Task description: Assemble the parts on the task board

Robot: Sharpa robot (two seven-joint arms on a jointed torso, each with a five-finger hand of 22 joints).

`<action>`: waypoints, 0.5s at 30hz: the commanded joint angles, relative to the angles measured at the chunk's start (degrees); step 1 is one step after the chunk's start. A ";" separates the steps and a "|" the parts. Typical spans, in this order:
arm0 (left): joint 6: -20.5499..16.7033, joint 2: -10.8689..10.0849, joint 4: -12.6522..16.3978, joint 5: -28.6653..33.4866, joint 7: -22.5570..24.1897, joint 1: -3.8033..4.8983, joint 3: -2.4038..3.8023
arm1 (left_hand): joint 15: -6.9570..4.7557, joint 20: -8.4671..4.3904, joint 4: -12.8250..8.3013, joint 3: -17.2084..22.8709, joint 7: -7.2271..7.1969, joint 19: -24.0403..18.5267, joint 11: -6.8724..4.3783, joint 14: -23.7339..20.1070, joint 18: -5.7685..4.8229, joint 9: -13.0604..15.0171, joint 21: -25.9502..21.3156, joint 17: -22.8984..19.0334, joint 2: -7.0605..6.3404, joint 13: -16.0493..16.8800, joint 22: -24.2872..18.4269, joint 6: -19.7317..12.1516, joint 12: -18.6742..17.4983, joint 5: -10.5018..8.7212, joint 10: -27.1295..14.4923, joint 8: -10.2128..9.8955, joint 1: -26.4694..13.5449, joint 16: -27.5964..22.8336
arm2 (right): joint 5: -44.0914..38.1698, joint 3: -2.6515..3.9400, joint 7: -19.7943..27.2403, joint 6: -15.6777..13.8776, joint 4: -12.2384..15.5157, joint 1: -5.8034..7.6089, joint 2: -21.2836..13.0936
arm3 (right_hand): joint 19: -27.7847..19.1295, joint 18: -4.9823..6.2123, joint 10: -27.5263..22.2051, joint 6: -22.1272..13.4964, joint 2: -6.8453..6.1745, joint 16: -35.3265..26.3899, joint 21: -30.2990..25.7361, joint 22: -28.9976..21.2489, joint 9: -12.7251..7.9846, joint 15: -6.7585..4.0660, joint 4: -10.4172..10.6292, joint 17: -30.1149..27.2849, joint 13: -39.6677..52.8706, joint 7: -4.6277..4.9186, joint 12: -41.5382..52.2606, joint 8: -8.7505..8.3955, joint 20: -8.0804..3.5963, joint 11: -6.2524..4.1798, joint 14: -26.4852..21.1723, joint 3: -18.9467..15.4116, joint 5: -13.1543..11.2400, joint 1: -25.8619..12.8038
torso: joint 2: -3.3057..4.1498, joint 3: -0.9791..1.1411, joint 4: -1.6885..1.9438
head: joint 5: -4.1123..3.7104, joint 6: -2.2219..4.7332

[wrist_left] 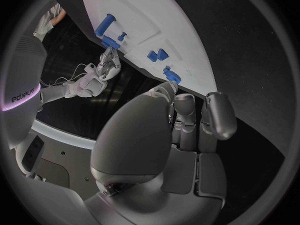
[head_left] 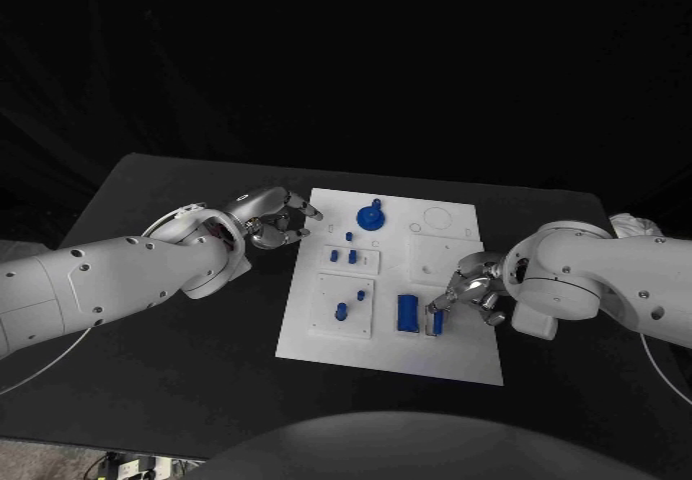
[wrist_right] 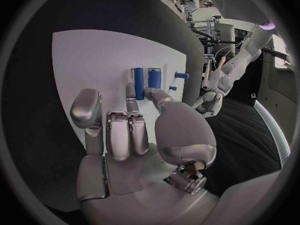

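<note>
the right robot hand [head_left: 469,292] is lowered over the near right part of the white board [head_left: 462,345], fingertips at a tall blue block [head_left: 408,314]; whether a part is pinched cannot be told. smaller blue parts [head_left: 343,257] and a blue knob [head_left: 371,216] sit beyond it, so much assembly seems left. the left robot hand [head_left: 274,218] hovers off the board's left edge, fingers curled, nothing held.

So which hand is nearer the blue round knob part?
Left. The left hand hovers just beside the blue round knob part; the right hand sits at the board's near right side.
</note>
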 commanded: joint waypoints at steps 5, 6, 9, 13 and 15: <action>0.94 0.04 0.15 0.21 -0.29 -0.03 0.04 | 0.48 0.40 0.03 0.39 0.11 0.06 -0.07 0.07 0.28 -0.06 0.03 -0.05 -0.43 0.08 9.41 -0.14 0.24 0.24 0.49 -0.12 -0.18 0.24 | 0.30 -0.03 0.44 1.32 -0.93 -0.11 0.89 | 0.12 0.45 6.03 -0.83 -0.13 -0.07 0.15 6.51 0.38 -0.47 -6.46 9.14 15.08 -0.03 0.22 0.38 -0.01 0.28 4.65 7.19 -1.48 -0.88 | -0.03 -0.05 -0.05 | 0.01 0.00; 0.95 0.06 0.15 0.21 -0.30 -0.03 0.04 | 0.48 0.40 0.03 0.39 0.11 0.06 -0.07 0.07 0.28 -0.06 0.03 -0.05 -0.43 0.08 9.41 -0.14 0.24 0.24 0.49 -0.12 -0.18 0.24 | 0.29 -0.03 0.43 1.42 -1.08 -0.12 1.03 | 0.12 0.46 6.03 -0.86 -0.13 -0.08 0.14 6.51 0.42 -0.47 -6.45 9.13 15.08 -0.03 0.22 0.40 0.00 0.28 4.64 7.21 -1.63 -0.91 | -0.03 -0.05 -0.04 | -0.06 0.00; 0.99 0.12 0.16 0.21 -0.31 -0.03 0.04 | 0.52 0.43 0.03 0.52 0.07 0.01 0.00 0.05 0.31 -0.07 -0.08 -0.10 -0.47 0.07 9.38 -0.21 0.21 0.24 0.54 -0.15 -0.25 0.22 | 0.21 -0.03 0.36 1.76 -1.46 -0.21 1.38 | 0.11 0.47 6.03 -1.01 -0.13 -0.13 0.03 6.54 0.70 -0.46 -6.35 9.05 15.08 -0.05 0.22 0.55 0.01 0.28 4.63 7.28 -2.82 -1.12 | -0.02 -0.02 -0.01 | -0.24 0.00; 1.04 0.05 0.20 0.21 -0.40 -0.03 0.04 | 0.52 0.43 0.03 0.52 0.07 0.01 0.00 0.05 0.31 -0.07 -0.08 -0.10 -0.47 0.07 9.38 -0.21 0.21 0.24 0.54 -0.15 -0.25 0.22 | 0.05 -0.03 0.30 2.06 -1.88 -0.46 1.69 | 0.10 0.48 6.03 -1.26 -0.17 -0.18 -0.18 6.55 1.09 -0.45 -6.14 8.98 15.08 -0.10 0.22 0.76 0.03 0.26 4.61 7.15 -5.82 -1.48 | -0.03 -0.02 -0.04 | -0.05 0.00; 1.12 -0.01 0.22 0.21 -0.44 -0.03 0.04 | 0.52 0.43 0.03 0.52 0.07 0.01 0.00 0.05 0.31 -0.07 -0.08 -0.10 -0.47 0.07 9.38 -0.21 0.21 0.24 0.54 -0.15 -0.25 0.22 | -0.07 -0.03 0.27 2.21 -2.03 -0.61 1.77 | 0.11 0.49 6.03 -1.41 -0.12 -0.21 -0.29 6.57 1.37 -0.46 -5.74 8.93 15.08 -0.16 0.22 0.91 0.03 0.22 4.60 6.77 -9.91 -1.90 | 0.00 0.00 -0.04 | -0.02 0.00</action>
